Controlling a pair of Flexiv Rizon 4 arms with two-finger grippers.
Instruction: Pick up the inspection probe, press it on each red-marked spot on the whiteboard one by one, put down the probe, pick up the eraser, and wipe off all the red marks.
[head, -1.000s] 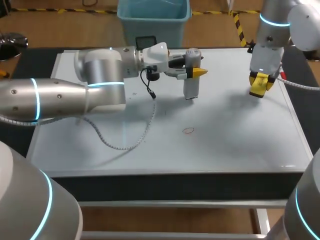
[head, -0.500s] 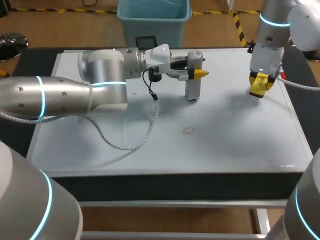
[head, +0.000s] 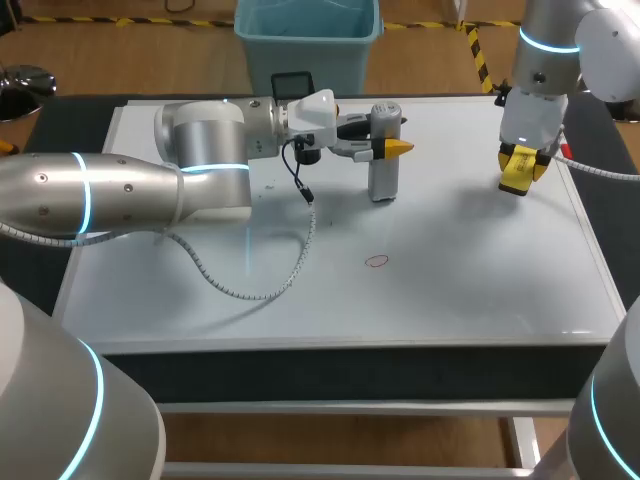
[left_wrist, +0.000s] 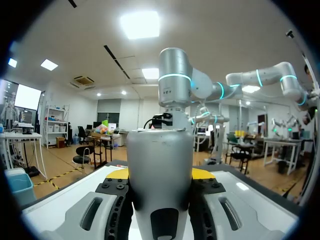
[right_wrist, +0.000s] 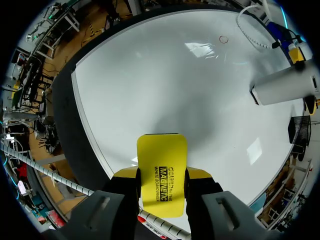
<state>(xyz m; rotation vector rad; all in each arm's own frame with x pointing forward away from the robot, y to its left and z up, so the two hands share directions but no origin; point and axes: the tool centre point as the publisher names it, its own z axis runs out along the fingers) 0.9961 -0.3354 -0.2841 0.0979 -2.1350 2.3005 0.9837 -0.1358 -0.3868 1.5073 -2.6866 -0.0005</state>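
The left pincer was shut tight on the probe. Its 2 fingers pressed the grey probe from both sides, near its top. The probe stood upright under the pincer, with its low end down at the board. I could not tell if that end touched the board. 1 red mark lay on the board, apart from the probe, on the side nearer the robot. A thin cable ran from behind the left pincer and looped over the board.

The right pincer was well apart from the left one. Its 2 fingers were closed on the yellow eraser, 1 on each side. It held the eraser a little above the board, pointing down, far from the red mark.
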